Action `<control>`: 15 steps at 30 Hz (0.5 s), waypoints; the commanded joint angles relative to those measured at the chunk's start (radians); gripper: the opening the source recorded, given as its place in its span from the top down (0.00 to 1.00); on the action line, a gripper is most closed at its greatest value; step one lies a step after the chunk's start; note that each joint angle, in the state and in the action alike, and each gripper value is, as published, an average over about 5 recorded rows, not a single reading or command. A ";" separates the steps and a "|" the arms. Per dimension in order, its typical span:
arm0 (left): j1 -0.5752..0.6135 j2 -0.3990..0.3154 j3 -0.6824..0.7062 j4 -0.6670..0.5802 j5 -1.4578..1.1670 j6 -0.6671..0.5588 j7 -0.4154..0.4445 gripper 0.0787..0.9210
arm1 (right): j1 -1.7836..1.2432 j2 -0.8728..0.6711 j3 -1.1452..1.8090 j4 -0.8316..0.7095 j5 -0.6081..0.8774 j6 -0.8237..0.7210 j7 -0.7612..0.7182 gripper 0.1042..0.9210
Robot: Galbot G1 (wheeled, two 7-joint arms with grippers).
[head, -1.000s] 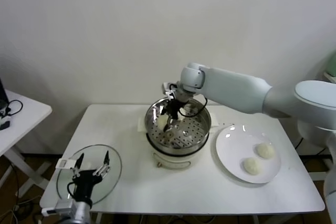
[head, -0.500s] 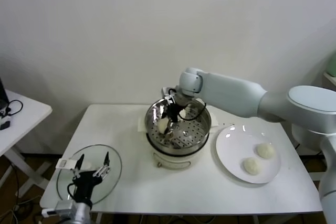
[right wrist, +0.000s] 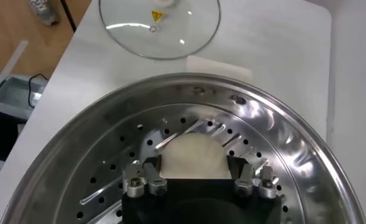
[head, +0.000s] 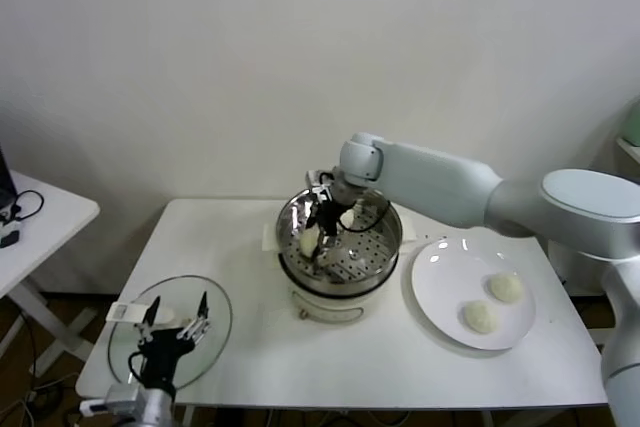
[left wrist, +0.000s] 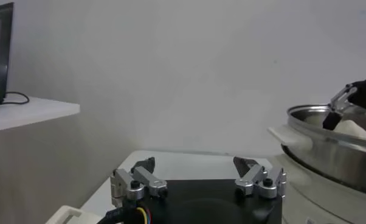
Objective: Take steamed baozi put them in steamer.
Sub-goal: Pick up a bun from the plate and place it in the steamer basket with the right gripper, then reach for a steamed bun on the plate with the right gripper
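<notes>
R gripper inside steamer, bun between its spread fingers, release point.

Head view: R arm reaches from plate side across the table, wrist bent down, right gripper (head: 322,230) low in the steamer (head: 386,244); a bun (head: 309,243) sits at its tip on the lid side. Two buns (head: 505,287) lie on the plate (head: 440,292), well apart from it.
L wrist view: left gripper (left wrist: 198,175) parked by the glass lid, fingers spread, holding nothing.
R wrist view: bun (right wrist: 192,156) directly ahead, round, no long axis, resting on perforated floor; fingers (right wrist: 145,180) stand apart either side; contact unclear. Judgement: straight lift clears it.
</notes>
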 commanded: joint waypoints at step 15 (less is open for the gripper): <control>-0.003 -0.003 -0.003 -0.004 -0.001 0.006 -0.002 0.12 | 0.209 -0.189 -0.078 0.164 0.051 0.082 -0.182 0.12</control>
